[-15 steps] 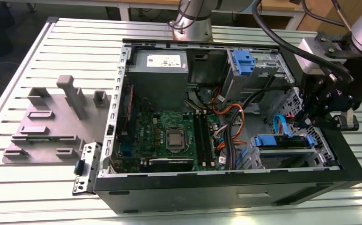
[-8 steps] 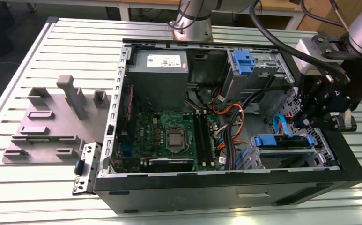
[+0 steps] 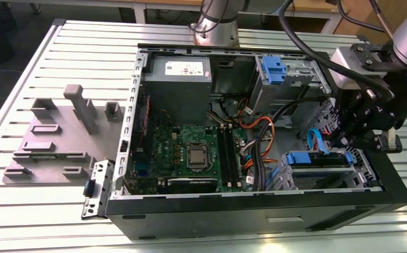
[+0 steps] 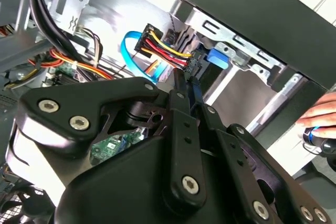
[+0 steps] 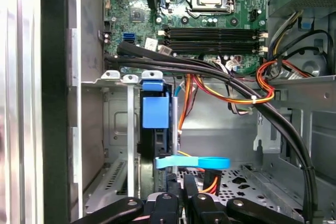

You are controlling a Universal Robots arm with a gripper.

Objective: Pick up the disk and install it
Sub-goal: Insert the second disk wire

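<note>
The disk (image 3: pixel 317 159) sits in the lower drive bay of the open computer case (image 3: pixel 259 211), at the exterior view's right, its blue rail on top. In the first wrist view the disk (image 5: pixel 156 113) stands edge-on between the bay's metal walls, blue rail facing the camera. My gripper (image 3: pixel 341 143) hangs just beside the bay, above the disk's cable end. Its fingers (image 4: pixel 179 94) are pressed together with nothing visible between them, tips close to the power connector (image 4: pixel 184 61) with red, yellow and black wires. A blue flat cable (image 5: pixel 192 162) crosses just ahead of the fingertips (image 5: pixel 176 184).
The motherboard (image 3: pixel 192 153) and the grey power-supply box (image 3: pixel 177 79) fill the case's left half. Thick black cables (image 5: pixel 273 114) and orange wires cross the bay. A second blue-railed bay (image 3: pixel 274 68) sits higher up. A grey fixture block (image 3: pixel 56 137) lies outside. A person's hand (image 4: pixel 321 116) rests past the case wall.
</note>
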